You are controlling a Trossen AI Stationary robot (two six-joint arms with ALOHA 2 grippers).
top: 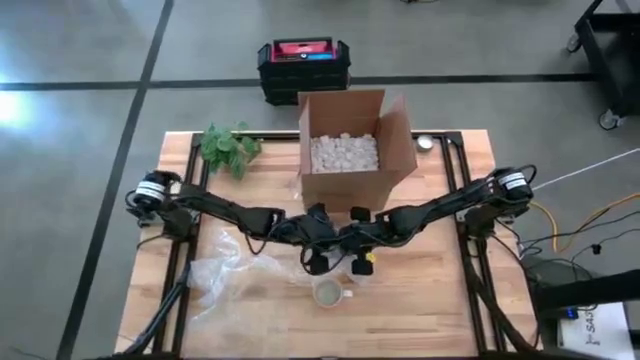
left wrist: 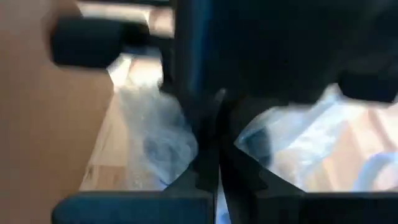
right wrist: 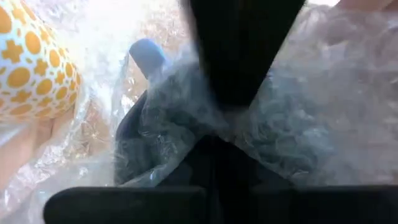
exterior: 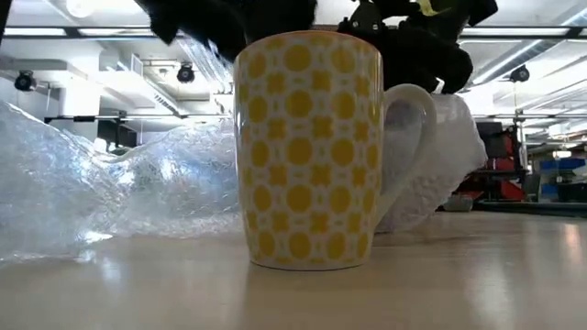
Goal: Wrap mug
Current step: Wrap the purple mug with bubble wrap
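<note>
A white mug (top: 328, 292) with a yellow dot pattern (exterior: 307, 147) stands upright on the wooden table, its handle toward the table's right. A clear sheet of bubble wrap (top: 222, 278) lies on the table left of the mug and rises behind it (exterior: 138, 183). My left gripper (top: 316, 262) and my right gripper (top: 360, 264) hang side by side just beyond the mug, each shut on the wrap. The right wrist view shows the mug (right wrist: 31, 62) close beside the wrap. My left gripper pinches a thin part of the bubble wrap (left wrist: 186, 146) between its two fingers. The wrap spreads out on both sides of the shut fingers. Whether it is an edge or a fold does not show. My right gripper pinches bunched bubble wrap (right wrist: 180, 124) between its two fingers, several crumpled layers by the look of it. The wrap billows around the fingers, lifted beside the mug.
An open cardboard box (top: 350, 150) with white packing filler stands beyond the grippers. A green plant (top: 230, 148) lies at the far left of the table. A black and red case (top: 303, 65) sits on the floor beyond. Bare wood (top: 430, 300) lies right of the mug.
</note>
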